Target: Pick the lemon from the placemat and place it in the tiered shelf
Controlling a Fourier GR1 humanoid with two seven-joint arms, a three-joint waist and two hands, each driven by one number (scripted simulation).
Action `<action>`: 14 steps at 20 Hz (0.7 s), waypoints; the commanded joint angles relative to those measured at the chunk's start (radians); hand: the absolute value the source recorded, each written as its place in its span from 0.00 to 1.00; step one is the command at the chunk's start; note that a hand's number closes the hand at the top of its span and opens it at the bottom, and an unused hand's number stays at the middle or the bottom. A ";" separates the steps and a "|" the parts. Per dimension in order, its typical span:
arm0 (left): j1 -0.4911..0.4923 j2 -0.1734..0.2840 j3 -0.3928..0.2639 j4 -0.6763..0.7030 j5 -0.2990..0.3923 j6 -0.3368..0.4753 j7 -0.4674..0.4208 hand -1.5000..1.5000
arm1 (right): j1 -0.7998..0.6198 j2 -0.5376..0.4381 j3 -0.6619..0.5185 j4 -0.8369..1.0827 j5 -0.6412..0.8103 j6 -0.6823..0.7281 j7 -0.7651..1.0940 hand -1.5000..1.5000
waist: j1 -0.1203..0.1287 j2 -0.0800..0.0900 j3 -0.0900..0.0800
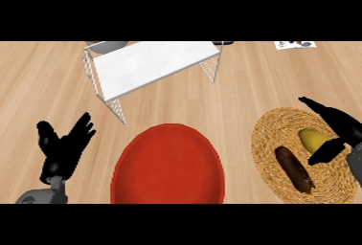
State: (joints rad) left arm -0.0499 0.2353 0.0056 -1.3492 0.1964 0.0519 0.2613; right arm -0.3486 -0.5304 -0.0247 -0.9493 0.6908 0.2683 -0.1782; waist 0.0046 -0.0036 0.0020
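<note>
The right hand [338, 136] is open around the lemon [314, 139] on the placemat [272, 139] at right — grasp step. Next, I judge: close, then carry to the tiered shelf [152, 64] at upper left. The left hand [63, 148] rests open.

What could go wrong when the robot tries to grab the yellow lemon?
1. The right hand is open around the lemon but not closed on it; the round lemon might roll away when the fingers close.
2. A dark brown object lies close beside the lemon on the woven placemat; the hand may bump it.
3. The tiered shelf stands far across the counter, so the lemon may slip on the way.
</note>
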 commanded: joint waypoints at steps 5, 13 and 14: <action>0.016 0.004 0.012 -0.025 0.012 -0.017 0.052 0.50 | 0.013 -0.036 0.209 0.009 0.190 0.046 -0.136 1.00 | 0.005 0.002 -0.003; 0.022 -0.009 0.027 -0.043 -0.013 -0.026 0.048 0.50 | 0.098 0.022 0.079 -0.011 0.080 -0.002 -0.264 1.00 | -0.006 0.003 -0.002; 0.038 -0.011 0.030 -0.025 -0.005 -0.034 0.025 0.50 | 0.078 0.138 0.169 -0.127 0.119 0.019 -0.115 1.00 | -0.009 0.000 -0.003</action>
State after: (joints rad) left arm -0.0268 0.2308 0.0341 -1.3794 0.1875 0.0243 0.2784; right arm -0.3113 -0.5102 0.0694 -0.9688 0.7905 0.2779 -0.3636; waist 0.0011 -0.0114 -0.0092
